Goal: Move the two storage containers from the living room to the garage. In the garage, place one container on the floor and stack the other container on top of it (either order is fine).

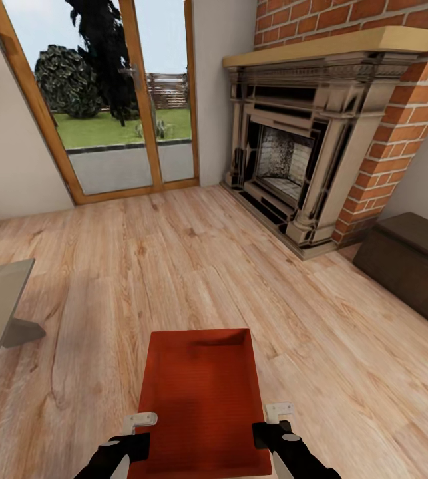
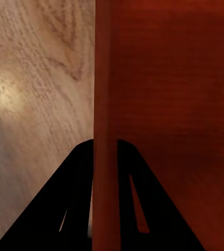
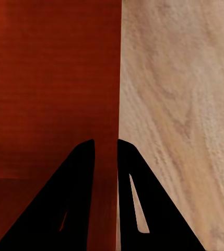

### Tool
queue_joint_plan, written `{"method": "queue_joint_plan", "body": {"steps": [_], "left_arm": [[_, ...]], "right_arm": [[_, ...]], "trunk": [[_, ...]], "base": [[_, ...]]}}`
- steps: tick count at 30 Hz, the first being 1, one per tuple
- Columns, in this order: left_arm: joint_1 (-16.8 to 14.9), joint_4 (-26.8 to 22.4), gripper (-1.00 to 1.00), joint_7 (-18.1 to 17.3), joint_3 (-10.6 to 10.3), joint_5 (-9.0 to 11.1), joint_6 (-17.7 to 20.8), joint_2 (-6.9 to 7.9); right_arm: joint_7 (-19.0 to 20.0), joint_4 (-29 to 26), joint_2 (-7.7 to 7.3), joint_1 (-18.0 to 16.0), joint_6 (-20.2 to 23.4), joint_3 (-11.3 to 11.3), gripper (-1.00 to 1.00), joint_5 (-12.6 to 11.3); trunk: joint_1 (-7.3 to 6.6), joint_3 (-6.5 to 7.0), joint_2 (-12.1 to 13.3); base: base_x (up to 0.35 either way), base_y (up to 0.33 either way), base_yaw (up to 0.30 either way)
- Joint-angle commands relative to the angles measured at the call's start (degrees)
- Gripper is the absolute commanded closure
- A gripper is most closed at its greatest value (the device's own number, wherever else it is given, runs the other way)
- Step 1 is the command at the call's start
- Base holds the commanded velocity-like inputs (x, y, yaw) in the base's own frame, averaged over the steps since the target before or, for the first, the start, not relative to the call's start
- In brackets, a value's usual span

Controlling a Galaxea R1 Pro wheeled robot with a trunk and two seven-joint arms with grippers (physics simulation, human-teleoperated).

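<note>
Both jaws sit nearly closed, left gripper [image 2: 105,172] and right gripper [image 3: 106,167] each pinching a side wall of the bin [image 1: 200,392], carried above the wood floor [image 1: 140,266] near the fireplace [image 1: 293,153].

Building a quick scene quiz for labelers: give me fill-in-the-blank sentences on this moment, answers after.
1. The orange-red bin is held over the ____ plank floor.
2. Each hand, left hand and right hand, grips one side ____ of the bin.
3. The fireplace is set in a red ____ wall.
4. The glass door looks out on green ____.

Answers: wood; wall; brick; grass
</note>
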Motion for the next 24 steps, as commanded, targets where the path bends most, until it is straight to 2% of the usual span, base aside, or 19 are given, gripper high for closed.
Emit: {"method": "queue_joint_plan", "body": {"steps": [1,24], "left_arm": [[0.0,-0.2,1.00,0.7,-0.5,1.0,0.1,0.09],[0.0,-0.2,1.00,0.7,-0.5,1.0,0.1,0.09]], "right_arm": [[-0.3,0.0,-0.07,0.0,0.3,0.4,1.00,-0.6],[-0.3,0.0,-0.07,0.0,0.3,0.4,1.00,-0.6]], "trunk": [[-0.01,0.04,0.0],[-0.01,1.63,0.0]], "base": [[0.000,0.000,0.000],[0.000,0.000,0.000]]}}
